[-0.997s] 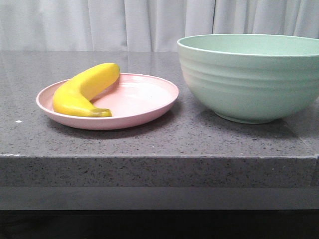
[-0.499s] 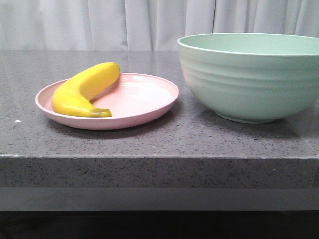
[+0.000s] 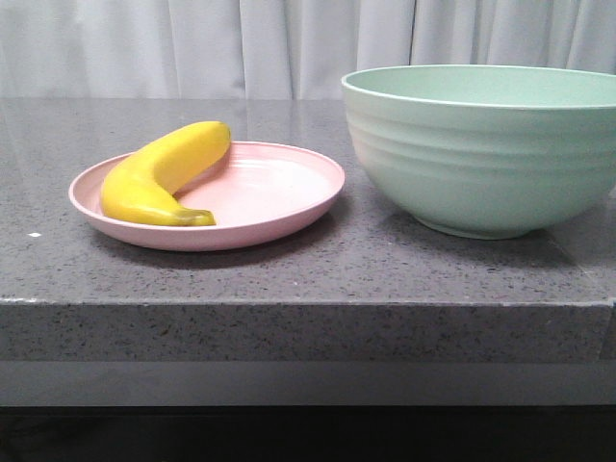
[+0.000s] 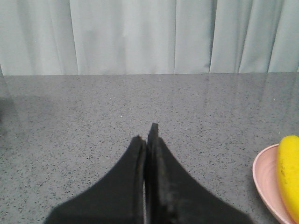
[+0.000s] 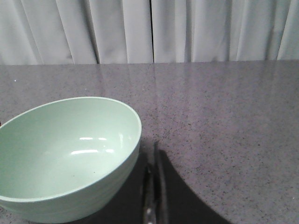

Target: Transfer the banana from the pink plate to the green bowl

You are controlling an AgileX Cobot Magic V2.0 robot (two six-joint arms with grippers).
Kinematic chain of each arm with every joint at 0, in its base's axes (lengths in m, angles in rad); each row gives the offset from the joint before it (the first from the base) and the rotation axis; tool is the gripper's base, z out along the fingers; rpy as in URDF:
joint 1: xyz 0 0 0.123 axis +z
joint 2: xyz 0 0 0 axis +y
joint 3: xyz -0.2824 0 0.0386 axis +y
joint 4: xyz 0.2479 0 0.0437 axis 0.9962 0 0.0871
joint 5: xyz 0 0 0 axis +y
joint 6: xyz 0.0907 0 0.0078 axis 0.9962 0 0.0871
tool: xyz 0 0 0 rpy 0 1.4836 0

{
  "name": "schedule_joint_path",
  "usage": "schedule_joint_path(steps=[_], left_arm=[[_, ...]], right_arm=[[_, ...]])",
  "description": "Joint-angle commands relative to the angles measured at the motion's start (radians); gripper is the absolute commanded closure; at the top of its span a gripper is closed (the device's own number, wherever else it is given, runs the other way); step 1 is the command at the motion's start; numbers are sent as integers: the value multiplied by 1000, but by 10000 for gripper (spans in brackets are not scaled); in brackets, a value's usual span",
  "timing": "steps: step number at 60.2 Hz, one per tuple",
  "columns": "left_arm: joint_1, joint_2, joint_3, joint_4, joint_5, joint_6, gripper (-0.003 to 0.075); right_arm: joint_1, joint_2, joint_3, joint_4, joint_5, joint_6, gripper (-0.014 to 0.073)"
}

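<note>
Yellow and smooth, the banana (image 3: 161, 173) lies on the left half of the pink plate (image 3: 279, 192), its long axis running from the dark tip at front up toward the back rim, curve bowing left. Plate and ridged mint bowl (image 3: 481, 154) sit side by side, apart, on a speckled grey stone counter (image 3: 308, 269) before pale curtains (image 3: 192, 48). Left gripper (image 4: 148, 140) has its black fingers pressed together over bare counter; right gripper (image 5: 154, 186) likewise closed, just beside the bowl
</note>
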Motion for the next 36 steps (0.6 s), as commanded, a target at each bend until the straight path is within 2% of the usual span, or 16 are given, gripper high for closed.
schedule_joint_path(steps=[1, 4, 9, 10, 11, 14, 15, 16, 17, 18, 21, 24, 32, 36], left_arm=[[1, 17, -40, -1, -95, -3, 720], [1, 17, -40, -2, -95, -4, 669], [1, 17, -38, -2, -95, -4, 498], [1, 17, -38, -2, -95, -4, 440], [1, 17, -38, -2, -92, -4, 378], [1, 19, -38, -2, -89, -4, 218], [1, 18, -38, -2, -89, -4, 185], [1, 18, -38, -2, -89, -4, 156], [1, 18, -38, -2, -89, -4, 119], [1, 18, -38, -2, -89, -4, 99], [1, 18, -38, -2, -86, -4, 57], [1, 18, -38, -2, -86, -4, 54], [-3, 26, -44, -58, -78, -4, 78], [-27, 49, -79, -58, -13, -2, 82]], right_arm=[[-4, 28, -38, 4, -65, -1, 645], [-4, 28, -38, 3, -63, -1, 608], [-4, 28, -38, 3, -63, -1, 494], [-4, 29, -38, 3, -63, -1, 433], [-4, 29, -38, 3, -63, -1, 416], [-4, 29, -38, 3, -63, -1, 247], [-4, 29, -38, 3, -63, -1, 229], [-4, 29, -38, 3, -63, -1, 157], [-4, 29, -38, 3, -63, -1, 141], [-4, 29, -38, 3, -64, -1, 82], [-4, 29, -38, 3, -64, -1, 14], [-4, 29, -38, 3, -64, -1, -38], [-4, 29, -38, 3, -65, -1, -51], [-4, 29, -38, 3, -65, -1, -51]])
